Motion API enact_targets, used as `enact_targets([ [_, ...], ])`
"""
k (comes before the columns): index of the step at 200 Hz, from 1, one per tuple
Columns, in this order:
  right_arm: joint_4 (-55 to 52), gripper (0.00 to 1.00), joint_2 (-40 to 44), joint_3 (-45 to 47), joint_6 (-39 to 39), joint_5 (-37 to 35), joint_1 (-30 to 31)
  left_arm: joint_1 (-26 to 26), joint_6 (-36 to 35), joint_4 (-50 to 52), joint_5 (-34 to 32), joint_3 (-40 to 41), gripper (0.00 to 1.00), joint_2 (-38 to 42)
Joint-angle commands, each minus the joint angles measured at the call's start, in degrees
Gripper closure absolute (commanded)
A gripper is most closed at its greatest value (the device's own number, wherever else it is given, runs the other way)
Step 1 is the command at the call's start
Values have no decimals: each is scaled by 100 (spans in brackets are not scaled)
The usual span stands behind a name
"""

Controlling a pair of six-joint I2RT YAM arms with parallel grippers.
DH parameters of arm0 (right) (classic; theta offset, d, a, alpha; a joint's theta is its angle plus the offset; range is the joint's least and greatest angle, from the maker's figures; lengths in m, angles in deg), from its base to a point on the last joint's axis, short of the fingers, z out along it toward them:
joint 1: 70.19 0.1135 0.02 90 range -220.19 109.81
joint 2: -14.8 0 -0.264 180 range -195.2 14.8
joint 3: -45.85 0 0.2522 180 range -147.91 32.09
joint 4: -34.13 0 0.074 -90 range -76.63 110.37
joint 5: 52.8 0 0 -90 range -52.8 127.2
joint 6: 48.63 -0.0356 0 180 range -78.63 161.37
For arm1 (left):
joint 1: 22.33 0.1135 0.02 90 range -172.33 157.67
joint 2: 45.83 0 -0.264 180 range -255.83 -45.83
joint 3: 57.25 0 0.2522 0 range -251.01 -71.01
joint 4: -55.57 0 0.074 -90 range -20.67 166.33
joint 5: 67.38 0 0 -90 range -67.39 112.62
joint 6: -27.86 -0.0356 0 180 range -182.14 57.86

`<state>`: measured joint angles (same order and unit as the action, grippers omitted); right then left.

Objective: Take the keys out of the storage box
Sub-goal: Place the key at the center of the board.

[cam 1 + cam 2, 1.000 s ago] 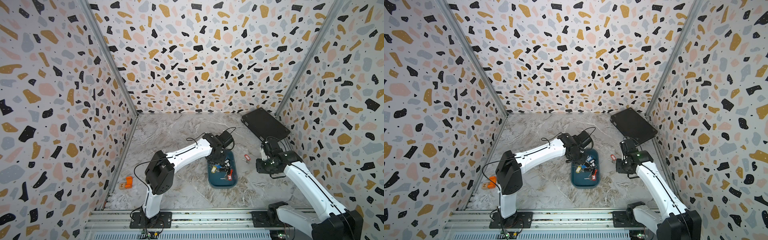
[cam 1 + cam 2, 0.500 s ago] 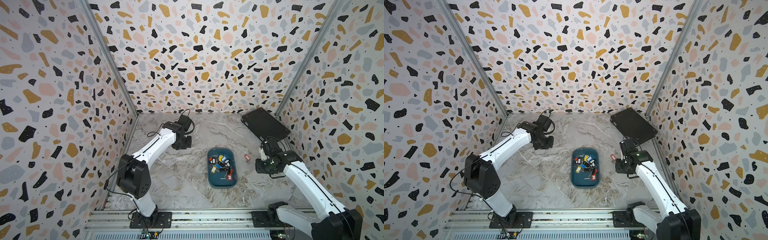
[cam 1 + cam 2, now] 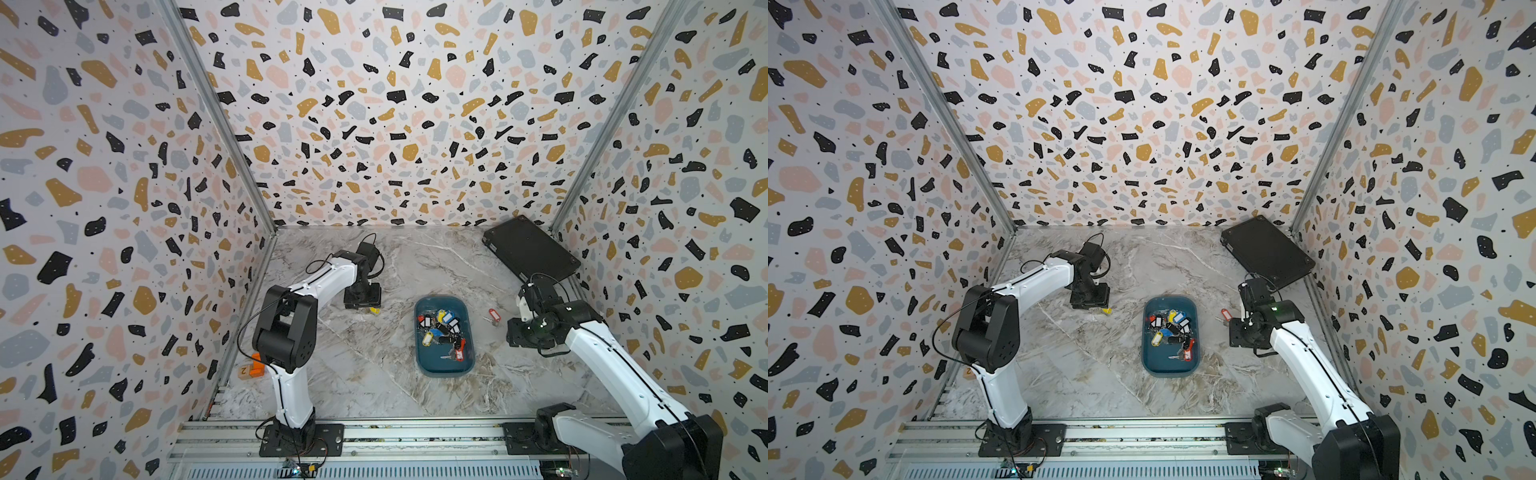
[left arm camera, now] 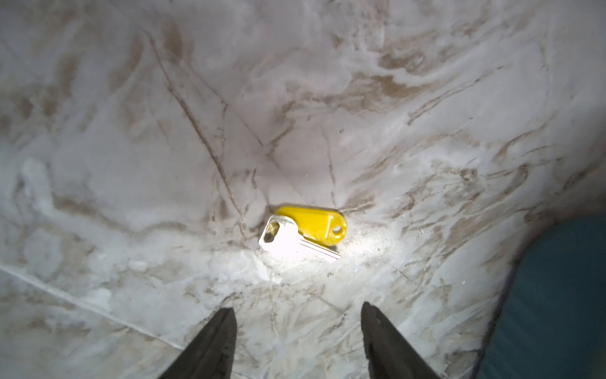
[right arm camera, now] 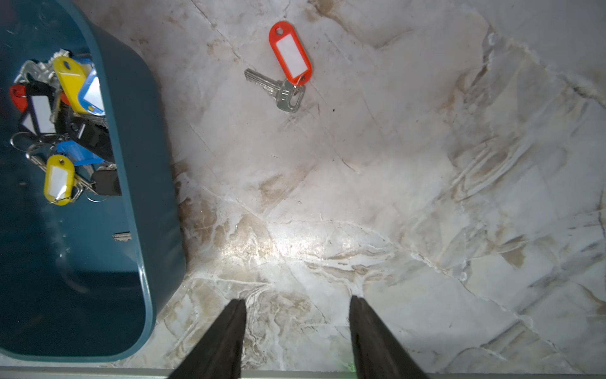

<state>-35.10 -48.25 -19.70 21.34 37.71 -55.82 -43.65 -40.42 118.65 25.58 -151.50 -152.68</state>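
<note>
The teal storage box (image 3: 419, 332) (image 3: 1146, 332) lies mid-table with several tagged keys (image 3: 442, 328) (image 3: 1171, 328) heaped in its far half. A yellow-tagged key (image 4: 311, 226) (image 3: 374, 310) lies on the marble left of the box. My left gripper (image 4: 296, 310) (image 3: 362, 301) hangs open just above it, holding nothing. A red-tagged key (image 5: 290, 54) (image 3: 493, 314) lies on the table right of the box. My right gripper (image 5: 296, 300) (image 3: 517, 334) stands open and empty near it, beside the box's wall (image 5: 157, 197).
A flat black case (image 3: 530, 249) lies in the far right corner. A small orange block (image 3: 253, 368) sits by the left wall. The terrazzo walls close in three sides, and a metal rail (image 3: 374, 432) runs along the front.
My left arm swung from over the box to the left and opened. The yellow-tagged key now lies free on the table. My right arm shifted only slightly left.
</note>
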Motion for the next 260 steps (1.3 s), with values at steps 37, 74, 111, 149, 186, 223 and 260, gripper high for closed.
enact_targets([
  [37, -47, 47, 18, 0, 39, 28, 48, -620, -290, 9, 93, 394, 33, 1415],
  [74, -54, 51, 42, 2, 34, -6, 57, -1996, -1295, 341, -306, 158, 40, 1642],
  [111, -66, 55, 140, -1, -1, -125, 66, -2911, -1565, 571, -455, -154, 46, 1227],
  [149, -86, 58, 356, 2, -60, -330, 66, -3371, -1739, 660, -681, -606, 52, 493],
  [186, -81, 58, 451, 11, -96, -446, 66, -3706, -2025, 1029, -1013, -1331, 55, -445],
  [223, -79, 58, 504, 15, -117, -500, 66, -3774, -2136, 1071, -1014, -1687, 65, -999],
  [260, -81, 58, 530, 29, -116, -482, 66, -3761, -2162, 1106, -1023, -1888, 68, -1393],
])
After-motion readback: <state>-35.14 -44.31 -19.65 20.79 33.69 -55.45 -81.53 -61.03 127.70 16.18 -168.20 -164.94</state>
